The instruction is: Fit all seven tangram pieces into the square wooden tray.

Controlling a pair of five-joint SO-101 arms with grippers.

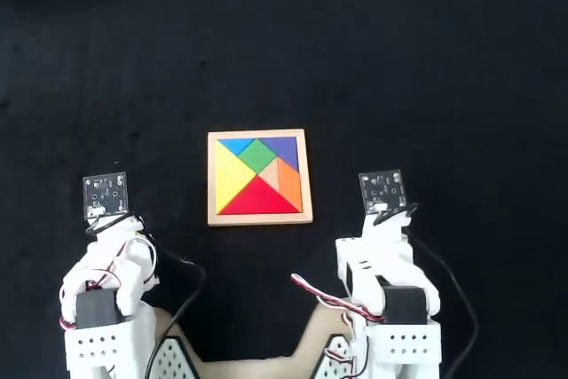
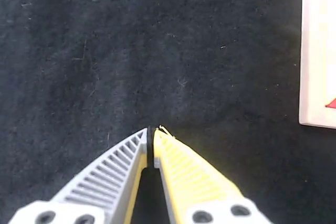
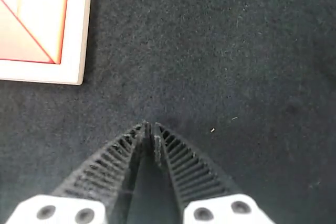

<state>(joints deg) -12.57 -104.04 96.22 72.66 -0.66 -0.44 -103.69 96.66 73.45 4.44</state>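
The square wooden tray (image 1: 257, 219) is set flat at approx. the centre of the black cloth (image 1: 426, 86), between the two arms and a little ahead of them. All seven pieces are seated inside it, edge to edge: yellow triangle (image 1: 229, 179) at the L side, red triangle (image 1: 260, 197) along the near edge, green square (image 1: 258, 155) at top centre, blue triangle (image 1: 234, 144) in the far L corner, purple piece (image 1: 284, 148) in the far R corner, orange piece (image 1: 290, 185) on the R side, and a small tan triangle (image 1: 269, 169) in the middle. The left gripper (image 2: 153, 132) is held over bare cloth near a tray corner, tips pressed together, nothing gripped. The right gripper (image 3: 150, 129) is likewise closed up tip to tip and empty, over cloth beside the tray's other near corner, not touching it.
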